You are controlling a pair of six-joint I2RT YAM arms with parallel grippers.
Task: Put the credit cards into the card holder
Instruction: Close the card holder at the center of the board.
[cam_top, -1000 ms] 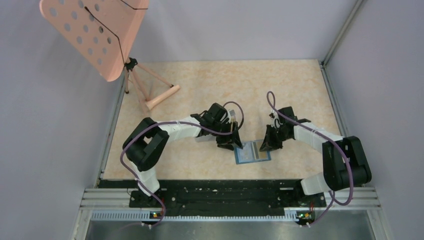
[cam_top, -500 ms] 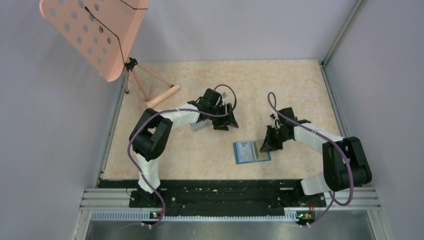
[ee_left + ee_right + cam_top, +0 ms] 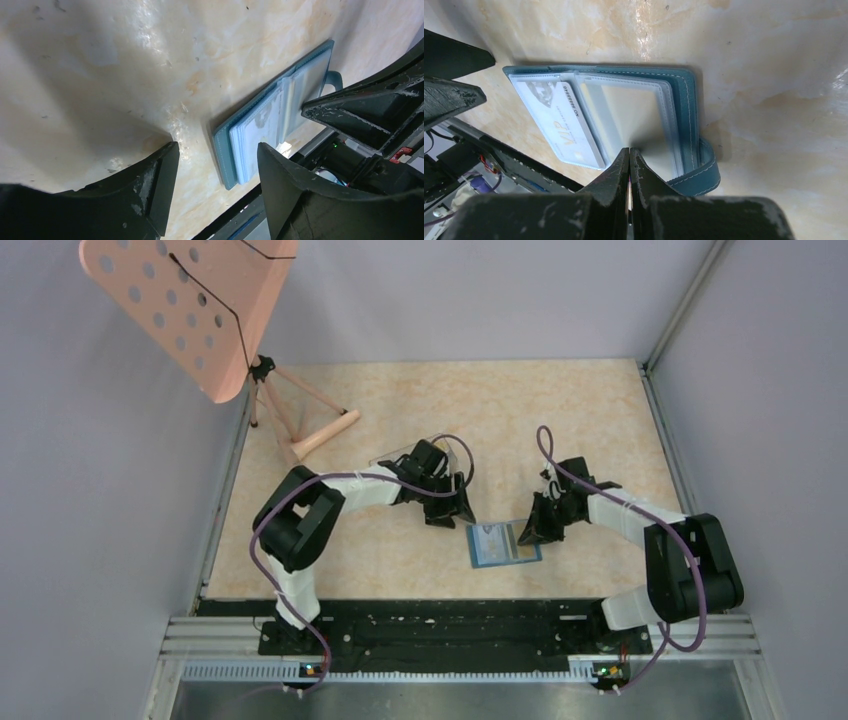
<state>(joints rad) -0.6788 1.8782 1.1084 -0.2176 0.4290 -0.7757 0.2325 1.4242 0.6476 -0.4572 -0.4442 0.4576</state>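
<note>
Right end effector (image 3: 630,150): fingers pressed flat together, nothing between them. Their tips come down on a clear sleeve in the right half of the open card holder (image 3: 688,107); we cannot tell whether they press it or only touch. In the right wrist view the holder lies spread flat on the worktop (image 3: 774,60), teal cover underneath and pale blue pockets facing up. A whitish card (image 3: 566,125) printed "VIP" with a row of digits sits tucked in the left-hand pocket. The snap tab (image 3: 705,170) curls out from the holder's right edge, just beside the fingertips. Left end effector (image 3: 216,150): fingers apart and holding nothing, bare worktop and the holder's left edge in view between them. It hangs low, near the holder's far-left corner and clear of it. In the overhead view the two end effectors flank the holder, the left one (image 3: 450,512) at its upper left and the right one (image 3: 530,530) at its upper right edge. The holder (image 3: 500,548) sits toward the near edge of the worktop, about midway between the two arm bases. Well apart, at the far-left corner, a pink perforated panel (image 3: 190,310) stands on a tripod (image 3: 300,425).
</note>
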